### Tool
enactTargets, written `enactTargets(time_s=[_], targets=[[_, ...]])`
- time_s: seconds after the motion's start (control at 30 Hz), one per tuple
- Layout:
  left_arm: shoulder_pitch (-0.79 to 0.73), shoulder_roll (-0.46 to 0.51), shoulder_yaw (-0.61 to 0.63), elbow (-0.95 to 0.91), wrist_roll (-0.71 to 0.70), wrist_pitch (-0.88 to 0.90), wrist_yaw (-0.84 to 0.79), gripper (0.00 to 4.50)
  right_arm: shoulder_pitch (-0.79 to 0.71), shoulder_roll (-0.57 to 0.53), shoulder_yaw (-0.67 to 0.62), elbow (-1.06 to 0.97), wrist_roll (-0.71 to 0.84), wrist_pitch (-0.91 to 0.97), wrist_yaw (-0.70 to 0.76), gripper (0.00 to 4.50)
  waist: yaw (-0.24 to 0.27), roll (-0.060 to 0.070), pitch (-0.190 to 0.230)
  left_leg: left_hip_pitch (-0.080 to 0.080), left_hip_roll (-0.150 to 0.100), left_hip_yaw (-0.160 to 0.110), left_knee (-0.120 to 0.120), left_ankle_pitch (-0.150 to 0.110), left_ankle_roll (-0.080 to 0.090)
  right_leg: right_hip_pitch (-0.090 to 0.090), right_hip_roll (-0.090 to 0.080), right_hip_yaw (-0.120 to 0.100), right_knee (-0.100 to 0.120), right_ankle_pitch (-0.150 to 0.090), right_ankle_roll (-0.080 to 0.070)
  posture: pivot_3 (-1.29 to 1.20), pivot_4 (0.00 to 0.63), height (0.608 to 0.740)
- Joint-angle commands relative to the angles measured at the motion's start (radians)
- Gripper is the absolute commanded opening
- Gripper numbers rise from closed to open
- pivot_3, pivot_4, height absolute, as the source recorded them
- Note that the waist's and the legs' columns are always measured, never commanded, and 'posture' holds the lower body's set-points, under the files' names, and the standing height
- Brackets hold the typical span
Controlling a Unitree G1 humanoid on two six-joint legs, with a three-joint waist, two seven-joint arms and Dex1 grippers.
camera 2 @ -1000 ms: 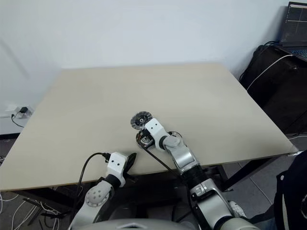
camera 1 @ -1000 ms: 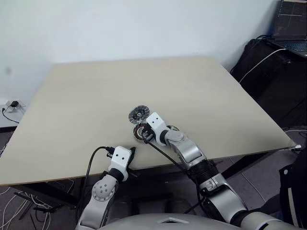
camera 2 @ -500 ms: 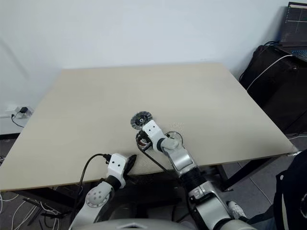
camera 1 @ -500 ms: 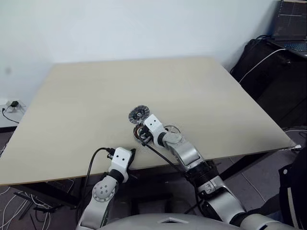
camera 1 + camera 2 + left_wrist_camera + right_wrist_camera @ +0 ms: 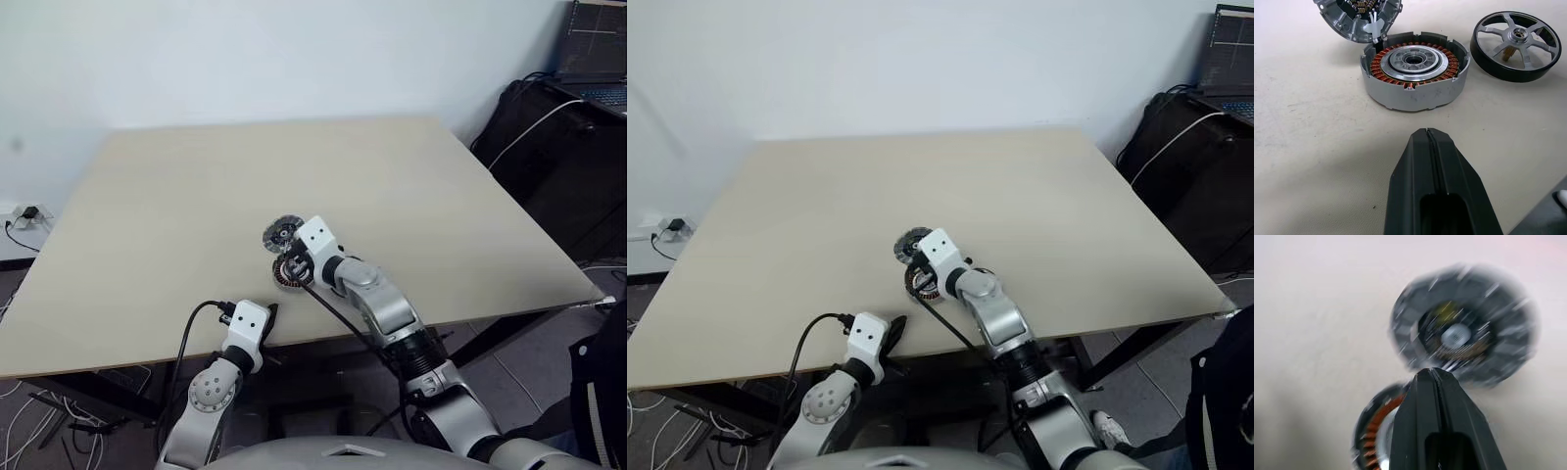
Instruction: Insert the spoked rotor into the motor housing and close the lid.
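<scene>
The motor housing [image 5: 1415,73] is a grey cup with coppery windings, standing on the table near its front edge. Just behind it lies the lid [image 5: 1359,17], dark centre up; in the left eye view the lid [image 5: 281,233] lies beyond the housing [image 5: 287,275]. To the housing's right rests the spoked rotor [image 5: 1515,44], silver with a dark rim. My right gripper [image 5: 1432,374] is shut and empty, hovering over the housing's far edge and pointing at the lid. My left gripper [image 5: 1427,134] is shut and empty, a short way in front of the housing, at the table's edge.
The beige table [image 5: 196,196] reaches far back and to both sides. A laptop [image 5: 598,49] and a dark bag with cables [image 5: 529,117] stand off the table at the right. A wall socket [image 5: 24,213] sits low on the left.
My right gripper has lifted off the housing and swung up toward the lid. The left arm has stayed still, and the three parts have not moved.
</scene>
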Motion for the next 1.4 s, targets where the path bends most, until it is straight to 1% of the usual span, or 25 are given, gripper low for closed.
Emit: enactTargets(time_s=[0.03, 0.13, 0.2, 0.27, 0.3, 0.37, 0.47, 0.57, 0.67, 0.83, 0.9, 1.0, 1.23, 1.4], targets=[[-0.006, 0.0, -0.001, -0.059, -0.004, -0.008, 0.003, 0.0, 0.037, -0.031, -0.048, -0.115, 0.009, -0.018, -0.02, 0.03, 0.003, 0.0, 0.0, 0.0, 0.0, 0.0, 0.0, 0.0, 0.0, 0.0, 0.0, 0.0, 0.0, 0.0, 0.0, 0.0, 0.0, 0.74], [-0.001, 0.003, 0.009, -0.064, -0.01, 0.0, 0.006, 0.0, 0.096, -0.081, -0.102, -0.205, 0.016, 0.017, -0.039, 0.03, 0.007, -0.001, 0.0, 0.0, 0.0, 0.0, 0.0, 0.0, 0.0, 0.0, 0.0, 0.0, 0.0, 0.0, 0.0, 0.0, 0.0, 0.74], [0.002, -0.001, 0.022, -0.065, -0.022, 0.012, 0.008, 0.0, 0.151, -0.117, -0.168, -0.267, 0.033, 0.057, -0.058, 0.03, 0.011, -0.001, 0.0, -0.001, 0.0, 0.0, 0.0, 0.0, 0.0, -0.001, 0.0, 0.0, 0.0, 0.0, -0.001, 0.0, 0.0, 0.74], [0.005, -0.003, 0.029, -0.065, -0.029, 0.018, 0.008, 0.0, 0.197, -0.144, -0.206, -0.314, 0.036, 0.082, -0.072, 0.03, 0.013, -0.001, 0.0, -0.001, 0.0, 0.0, 0.0, 0.0, 0.0, -0.001, -0.001, 0.0, 0.0, 0.0, -0.001, 0.0, 0.0, 0.74], [0.005, -0.004, 0.033, -0.064, -0.036, 0.025, 0.006, 0.0, 0.233, -0.154, -0.239, -0.343, 0.05, 0.1, -0.076, 0.2, 0.013, -0.001, 0.0, -0.001, 0.0, 0.0, 0.0, 0.0, 0.0, -0.001, -0.001, 0.0, 0.0, -0.001, -0.001, 0.0, 0.0, 0.74], [0.004, -0.005, 0.037, -0.059, -0.043, 0.033, 0.003, 0.0, 0.291, -0.166, -0.287, -0.387, 0.079, 0.131, -0.078, 0.61, 0.014, 0.0, 0.0, -0.001, 0.0, 0.0, 0.0, 0.0, 0.0, -0.001, 0.0, 0.0, 0.0, -0.001, -0.001, 0.0, 0.0, 0.74], [0.001, -0.015, 0.05, -0.062, -0.067, 0.074, 0.004, 0.0, 0.344, -0.156, -0.345, -0.417, 0.115, 0.171, -0.097, 1.59, 0.01, 0.0, 0.0, -0.001, 0.001, 0.0, 0.0, 0.0, 0.0, -0.001, 0.0, 0.0, 0.0, -0.001, 0.0, 0.0, 0.0, 0.74], [-0.008, -0.014, 0.063, -0.061, -0.086, 0.103, -0.002, 0.0, 0.374, -0.102, -0.422, -0.435, 0.202, 0.246, -0.115, 2.59, 0.01, 0.0, 0.0, 0.0, 0.001, 0.0, 0.001, 0.0, 0.0, -0.001, 0.0, 0.0, 0.001, -0.003, 0.003, 0.0, 0.0, 0.74], [-0.016, -0.003, 0.065, -0.058, -0.088, 0.106, -0.008, 0.0, 0.371, -0.014, -0.524, -0.442, 0.336, 0.362, -0.132, 3.55, 0.011, 0.0, 0.0, 0.0, 0.001, -0.001, 0.001, 0.0, 0.0, -0.001, 0.0, 0.0, 0.002, -0.004, 0.004, 0.0, 0.0, 0.74], [-0.018, 0.01, 0.058, -0.052, -0.081, 0.098, -0.014, 0.0, 0.357, 0.038, -0.602, -0.407, 0.47, 0.462, -0.134, 3.55, 0.013, 0.001, 0.0, 0.0, 0.001, -0.001, 0.002, 0.0, 0.0, -0.001, -0.001, 0.0, 0.003, -0.003, 0.003, 0.0, 0.0, 0.74], [-0.014, 0.012, 0.055, -0.051, -0.079, 0.095, -0.015, 0.0, 0.345, 0.052, -0.618, -0.389, 0.501, 0.479, -0.146, 3.55, 0.012, 0.001, 0.0, 0.0, 0.001, -0.001, 0.001, 0.0, 0.0, -0.001, -0.001, 0.0, 0.003, -0.002, 0.0, 0.0, 0.0, 0.74], [-0.01, 0.013, 0.056, -0.053, -0.081, 0.095, -0.016, 0.0, 0.318, 0.065, -0.633, -0.346, 0.533, 0.475, -0.158, 3.55, 0.01, 0.002, 0.0, 0.0, 0.001, -0.001, 0.001, 0.0, 0.0, -0.001, 0.0, 0.0, 0.002, -0.002, 0.0, 0.0, 0.0, 0.74], [-0.004, 0.014, 0.053, -0.054, -0.077, 0.091, -0.013, 0.0, 0.243, 0.083, -0.644, -0.208, 0.567, 0.443, -0.18, 3.55, 0.009, 0.004, 0.0, 0.0, 0.001, -0.001, 0.001, 0.0, 0.0, -0.001, 0.0, 0.0, 0.003, -0.001, -0.001, 0.0, 0.0, 0.74], [-0.004, 0.015, 0.054, -0.056, -0.075, 0.09, -0.01, 0.0, 0.211, 0.09, -0.64, -0.152, 0.574, 0.431, -0.192, 3.55, 0.009, 0.004, 0.0, 0.0, 0.001, 0.0, 0.001, 0.0, 0.0, -0.001, 0.0, 0.0, 0.002, -0.001, -0.001, 0.0, 0.0, 0.74]])
